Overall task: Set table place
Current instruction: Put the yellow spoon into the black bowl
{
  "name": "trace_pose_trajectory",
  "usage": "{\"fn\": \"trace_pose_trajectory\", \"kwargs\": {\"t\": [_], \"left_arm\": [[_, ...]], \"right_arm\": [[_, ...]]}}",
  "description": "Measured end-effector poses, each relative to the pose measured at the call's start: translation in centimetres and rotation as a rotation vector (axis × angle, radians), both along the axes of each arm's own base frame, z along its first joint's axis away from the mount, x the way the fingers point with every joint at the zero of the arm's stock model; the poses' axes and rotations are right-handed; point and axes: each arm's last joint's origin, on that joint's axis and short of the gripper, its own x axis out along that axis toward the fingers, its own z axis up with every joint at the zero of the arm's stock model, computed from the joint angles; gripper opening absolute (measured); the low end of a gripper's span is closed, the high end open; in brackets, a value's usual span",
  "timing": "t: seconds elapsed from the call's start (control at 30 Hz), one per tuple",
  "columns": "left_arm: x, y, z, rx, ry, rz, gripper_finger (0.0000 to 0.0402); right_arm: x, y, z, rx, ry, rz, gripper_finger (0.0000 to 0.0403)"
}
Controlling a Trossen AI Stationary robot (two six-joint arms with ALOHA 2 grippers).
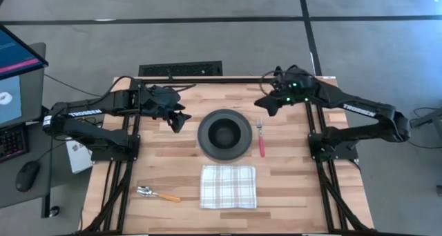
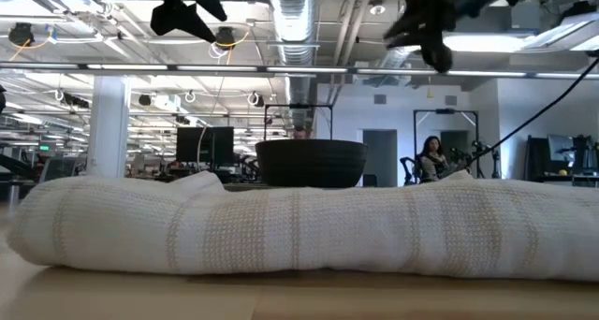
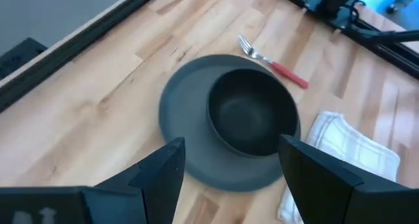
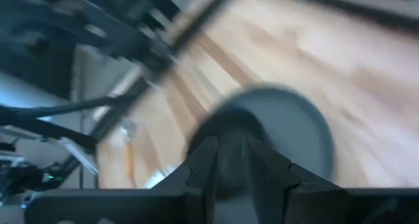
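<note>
Both grippers empty above the table, place half set.

My left gripper (image 1: 178, 120) hangs partly open, holding nothing, just left of the plate (image 1: 204, 141); my right gripper (image 1: 266, 103) is nearly closed, empty, near the far edge. The bowl (image 1: 224, 132) sits on the plate mid-table, fork (image 1: 261, 137) beside it, napkin (image 1: 228, 186) and spoon (image 1: 156, 193) along the near edge. My worry: a low pass toward the spoon could clip the plate rim.

desk (image 1: 166, 160): light striped wood, black rail frame
plate (image 1: 207, 143): dark grey, between the two sets of jaws, bowl sitting in it
fork (image 1: 261, 138): pink handle, just beside the plate, on the right jaws' side
napkin (image 1: 228, 186): checked, folded, well short of both jaws
spoon (image 1: 156, 193): orange handle, beside the napkin, on the left jaws' side
</note>
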Motion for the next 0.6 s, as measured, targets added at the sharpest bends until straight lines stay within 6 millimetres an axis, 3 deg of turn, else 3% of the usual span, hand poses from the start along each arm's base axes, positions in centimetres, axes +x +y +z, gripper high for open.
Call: {"fn": "trace_pose_trajectory", "kwargs": {"t": [0.13, 0.23, 0.4, 0.6], "left_arm": [[0.2, -0.1, -0.4, -0.022, 0.038, -0.044, 0.0235], [0.8, -1.0, -1.1, -0.022, 0.091, -0.221, 0.0235], [2.5, -3.5, -2.8, 0.068, 0.193, -0.577, 0.0235], [3.4, -7.7, -6.1, -0.038, 0.411, -0.88, 0.0235]], "right_arm": [[0.1, 0.4, 1.4, -0.108, -0.115, 0.043, 0.0099], [0.1, 0.3, 1.5, -0.139, -0.126, 0.05, 0.0099], [0.6, -0.3, 0.5, -0.132, -0.07, 0.045, 0.0099], [1.6, -0.9, -1.4, -0.076, 0.041, 0.047, 0.0099]]}}
